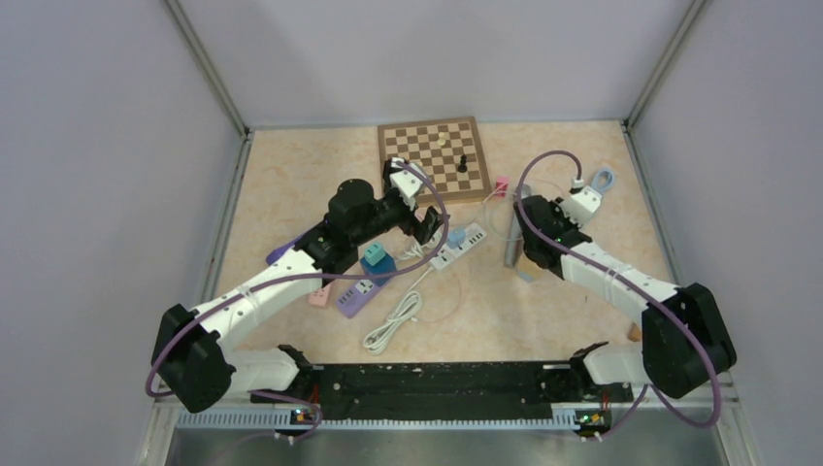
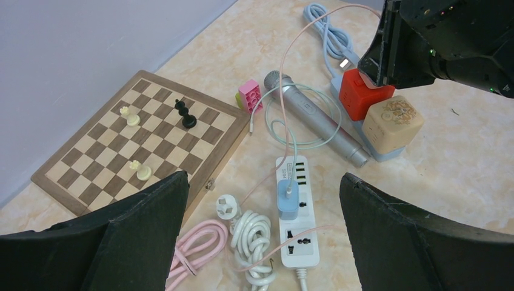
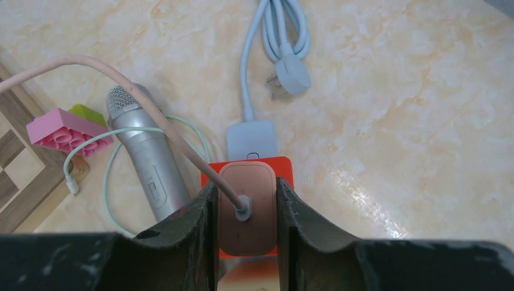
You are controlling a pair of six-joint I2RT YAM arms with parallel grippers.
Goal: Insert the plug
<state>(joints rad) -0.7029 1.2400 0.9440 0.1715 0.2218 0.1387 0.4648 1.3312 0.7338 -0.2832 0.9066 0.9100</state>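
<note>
My right gripper (image 3: 245,185) is shut on a salmon-pink plug (image 3: 245,221) with a pink cable (image 3: 121,76). It holds the plug directly over a red cube socket (image 3: 285,168). I cannot tell whether the prongs are in. The left wrist view shows the right gripper (image 2: 388,73) on top of the red cube (image 2: 357,94), beside a beige cube (image 2: 395,121). My left gripper (image 2: 263,179) is open and empty above a white power strip (image 2: 297,224) that has a blue charger (image 2: 288,203) plugged in. Both the left gripper (image 1: 427,221) and the right gripper (image 1: 524,221) show in the top view.
A silver microphone (image 3: 145,163) and a pink toy brick (image 3: 66,130) lie left of the red cube. A light-blue adapter (image 3: 251,138) with its cable (image 3: 276,36) lies behind it. A chessboard (image 1: 432,155) with pieces is at the back. A white coiled cable (image 2: 257,236), a pink cable (image 2: 194,248) and a purple strip (image 1: 357,294) lie nearby.
</note>
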